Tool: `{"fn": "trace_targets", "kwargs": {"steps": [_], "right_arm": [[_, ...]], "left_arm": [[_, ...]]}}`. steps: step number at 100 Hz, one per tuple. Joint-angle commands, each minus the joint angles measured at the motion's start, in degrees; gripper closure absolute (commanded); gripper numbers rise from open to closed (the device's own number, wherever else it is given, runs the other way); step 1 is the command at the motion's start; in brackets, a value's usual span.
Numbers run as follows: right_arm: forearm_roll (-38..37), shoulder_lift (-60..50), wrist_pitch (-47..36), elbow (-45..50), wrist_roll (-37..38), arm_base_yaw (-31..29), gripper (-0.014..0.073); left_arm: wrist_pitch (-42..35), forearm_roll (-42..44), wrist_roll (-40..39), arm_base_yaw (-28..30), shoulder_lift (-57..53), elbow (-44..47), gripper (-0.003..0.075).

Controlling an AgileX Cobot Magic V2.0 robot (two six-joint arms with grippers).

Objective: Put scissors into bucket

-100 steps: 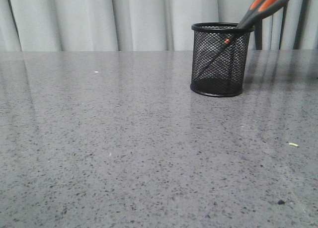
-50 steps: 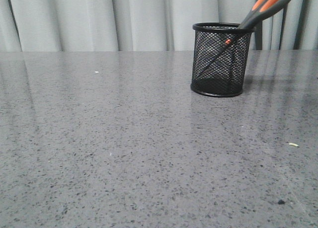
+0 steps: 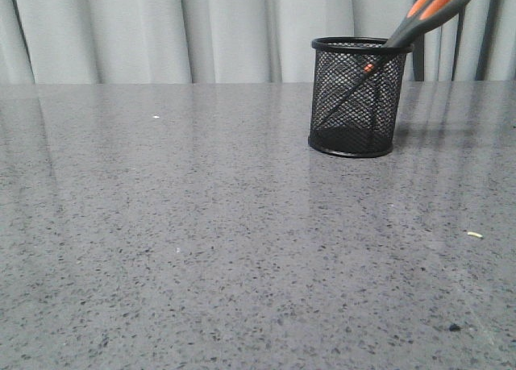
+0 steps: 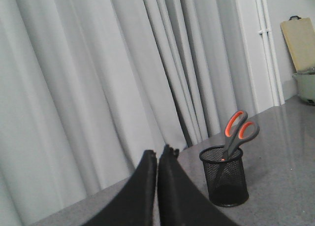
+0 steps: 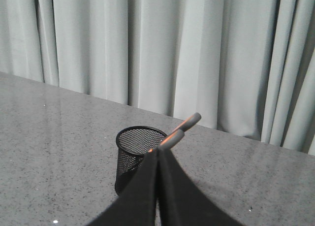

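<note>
Left gripper (image 4: 157, 159): black fingers pressed together, clenched on nothing, raised off table, well apart from mesh cup. Right gripper (image 5: 158, 159): black fingers closed tight, empty, fingertips in line with cup in its wrist view; contact cannot be told.

Dark grey scissors with orange-lined loops (image 3: 431, 7) stand blades-down inside small black wire-mesh cylindrical bucket (image 3: 355, 96), leaning on rim, handles sticking out above, free of both grippers.

Bucket upright on grey speckled table (image 3: 201, 225), right rear area. Pale curtain (image 3: 161, 31) behind.
</note>
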Motion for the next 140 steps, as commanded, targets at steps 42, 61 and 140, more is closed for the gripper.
{"fn": "trace_targets", "kwargs": {"steps": [42,61,140], "right_arm": [[0.3,-1.74,-5.82,0.48,-0.42,0.02,0.0639],[0.3,-1.74,-5.82,0.48,-0.42,0.02,0.0639],[0.3,-1.74,-5.82,0.48,-0.42,0.02,0.0639]], "left_arm": [[-4.63,-5.58,-0.66,-0.36,0.74,2.02,0.074],[-4.63,-5.58,-0.66,-0.36,0.74,2.02,0.074],[-8.07,11.75,-18.69,22.61,0.08,20.35,0.074]]}}
